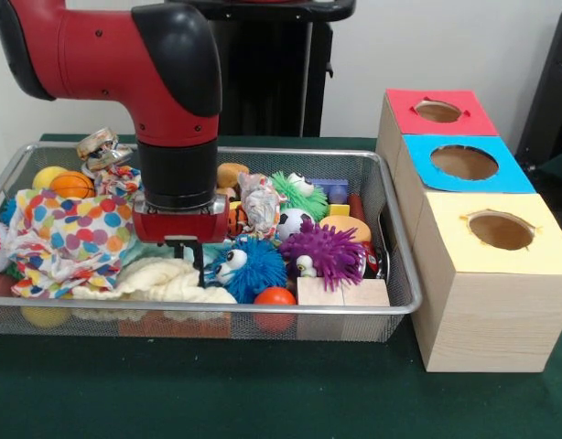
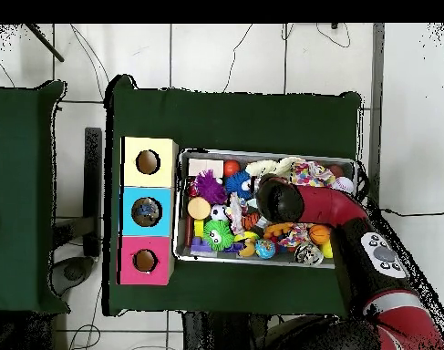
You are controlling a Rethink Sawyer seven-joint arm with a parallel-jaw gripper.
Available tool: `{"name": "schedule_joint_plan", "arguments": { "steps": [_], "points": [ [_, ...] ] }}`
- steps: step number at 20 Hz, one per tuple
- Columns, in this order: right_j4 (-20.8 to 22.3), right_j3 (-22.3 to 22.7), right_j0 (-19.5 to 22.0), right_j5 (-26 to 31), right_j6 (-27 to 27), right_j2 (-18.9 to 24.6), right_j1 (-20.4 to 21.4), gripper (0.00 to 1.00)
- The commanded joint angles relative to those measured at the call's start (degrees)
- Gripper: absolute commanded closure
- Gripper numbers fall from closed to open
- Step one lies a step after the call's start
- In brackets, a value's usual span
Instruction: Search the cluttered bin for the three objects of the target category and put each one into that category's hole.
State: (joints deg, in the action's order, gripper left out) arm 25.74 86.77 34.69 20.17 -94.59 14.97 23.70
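The wire-mesh bin is full of toys, and it also shows in the overhead view. A crumpled see-through bottle with a colourful label stands upright in the middle of the bin, just right of my arm. A second crinkled, shiny item with a printed pattern sits on the far left rim; I cannot tell if it is a bottle or a can. My gripper is low in the bin, between the blue fuzzy toy and the cream cloth. The arm's end hides it from above.
Three wooden boxes stand right of the bin, with a red-topped hole, a blue-topped hole and a yellow-topped hole. A polka-dot cloth, a cream cloth, a blue fuzzy toy, a purple fuzzy toy, balls and wooden blocks crowd the gripper.
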Motion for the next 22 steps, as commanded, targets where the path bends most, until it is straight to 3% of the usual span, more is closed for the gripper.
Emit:
{"name": "schedule_joint_plan", "arguments": {
  "steps": [1, 5, 13, 14, 17, 19, 22],
  "points": [
    [-2.6, 9.6, -2.3, 6.5, -7.7, -3.2, 10.0, 1.00],
    [-5.5, 14.5, -3.6, 12.4, -7.8, -5.2, 16.0, 1.00],
    [-6.4, 14.5, -3.2, 12.4, -5.6, -5.0, 15.6, 1.00],
    [-6.7, 14.7, -2.7, 11.4, -5.3, -4.6, 15.4, 0.00],
    [-4.3, 14.2, -1.9, 6.3, -3.7, -3.6, 15.2, 0.00],
    [-0.1, 11.4, -1.9, -0.2, -2.0, -3.6, 14.6, 0.00],
    [1.7, 7.8, -0.2, -1.0, 1.5, -2.0, 13.0, 0.00]
  ]
}}
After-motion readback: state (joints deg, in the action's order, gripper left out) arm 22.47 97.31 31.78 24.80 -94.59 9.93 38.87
